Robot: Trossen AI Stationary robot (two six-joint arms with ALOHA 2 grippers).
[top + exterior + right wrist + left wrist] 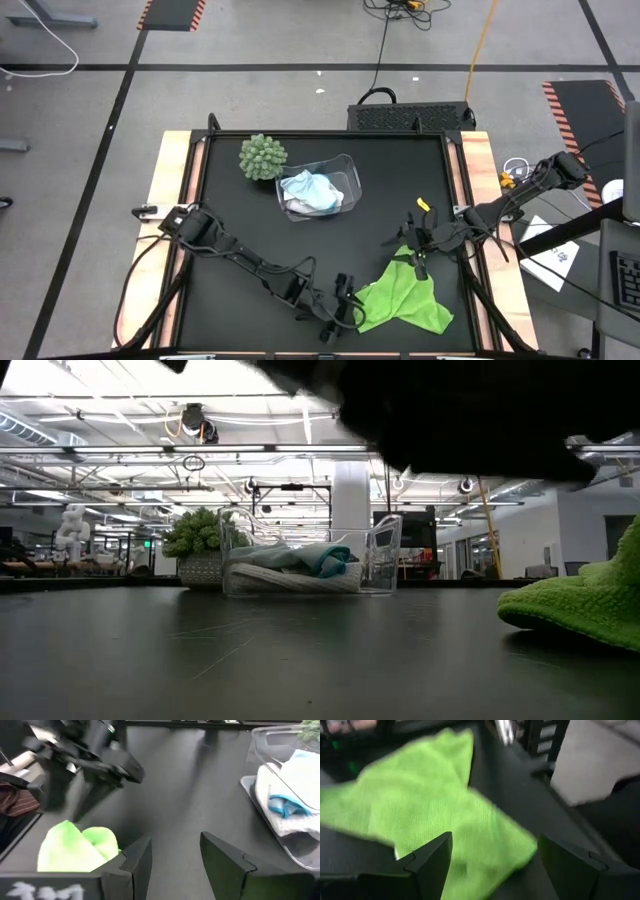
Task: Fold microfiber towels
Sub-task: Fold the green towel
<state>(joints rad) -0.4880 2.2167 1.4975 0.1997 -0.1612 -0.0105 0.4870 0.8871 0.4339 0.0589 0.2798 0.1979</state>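
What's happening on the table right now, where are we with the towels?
The lime green towel lies rumpled on the black table, not yet neatly folded. The left pincer sits open at the towel's edge, gripping nothing. The right pincer is at the towel's opposite end, open with nothing visibly held. The white towel and the light blue towel are bunched in the clear bin, untouched, beside the spiky ball plant.

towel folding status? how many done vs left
Done: none looks fully folded. In hand: the lime green towel lies rumpled on the mat at the near right, out of the bin; the left gripper is open at its left edge, the right gripper open just above its far corner, neither holding it. Left: the white towel and light blue towel sit bunched in the clear bin.
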